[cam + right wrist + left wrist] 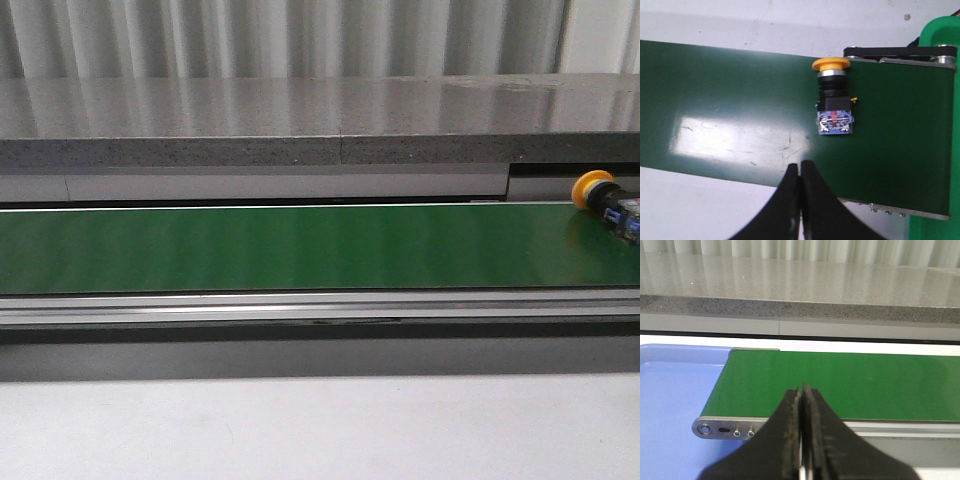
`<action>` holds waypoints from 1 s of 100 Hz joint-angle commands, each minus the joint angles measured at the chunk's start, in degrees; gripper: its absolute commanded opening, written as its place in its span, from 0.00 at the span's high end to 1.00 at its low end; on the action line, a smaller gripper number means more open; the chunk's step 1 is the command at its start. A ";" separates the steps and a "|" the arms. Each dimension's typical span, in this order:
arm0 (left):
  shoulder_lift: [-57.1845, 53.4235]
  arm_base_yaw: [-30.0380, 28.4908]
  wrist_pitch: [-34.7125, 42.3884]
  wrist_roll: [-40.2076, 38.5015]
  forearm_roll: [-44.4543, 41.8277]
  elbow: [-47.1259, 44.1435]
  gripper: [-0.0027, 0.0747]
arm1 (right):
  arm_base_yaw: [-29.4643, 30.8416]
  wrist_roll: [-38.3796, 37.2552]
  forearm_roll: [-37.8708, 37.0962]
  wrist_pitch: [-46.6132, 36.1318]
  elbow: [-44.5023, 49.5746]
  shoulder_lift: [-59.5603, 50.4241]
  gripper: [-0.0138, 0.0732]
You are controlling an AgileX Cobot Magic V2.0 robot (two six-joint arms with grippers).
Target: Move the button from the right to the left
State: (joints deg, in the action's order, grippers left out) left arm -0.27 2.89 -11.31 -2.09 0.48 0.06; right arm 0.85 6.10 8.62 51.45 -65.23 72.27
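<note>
Right hand (800, 172), clenched and empty, hovers over the push-button (833, 97) at the belt's (300, 247) right end; next the belt must carry the button left.

Bright, even light; overhead glare patches sheen the green belt (730, 130), and the close gripper fingers (790, 210) look perhaps slightly soft.

green belt (300, 248), grey counter (250, 125), blue tray (670, 390)

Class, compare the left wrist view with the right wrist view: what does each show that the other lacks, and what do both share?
Only the left wrist view shows the blue tray at the belt's end and the grey counter. Only the right wrist view shows the button lying on its side, with a green part beside the belt. Both show the green belt and a shut gripper, left and right.
</note>
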 commanded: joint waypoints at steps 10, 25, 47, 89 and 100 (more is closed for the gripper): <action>-1.97 -0.01 4.45 -0.35 0.03 -1.41 0.99 | -3.70 0.52 0.51 -6.54 5.98 -9.75 0.92; -1.97 -0.01 4.45 -0.35 0.03 -1.41 0.99 | -5.86 0.64 0.51 -9.68 13.01 -17.98 0.92; -1.97 -0.01 7.04 -0.35 0.03 -1.41 0.99 | -6.49 2.95 0.51 -13.53 23.08 -32.61 0.92; -1.97 -0.01 7.74 -0.35 0.03 -1.41 0.99 | -6.49 2.95 0.51 -13.59 35.06 -59.06 0.92; -1.97 -0.01 7.62 -0.35 0.03 -1.41 0.99 | -6.49 2.95 0.51 -13.59 36.36 -63.03 0.92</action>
State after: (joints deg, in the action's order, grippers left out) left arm -0.27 2.89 -8.45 -2.09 0.48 0.06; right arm -5.65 8.47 8.65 41.88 -28.31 11.01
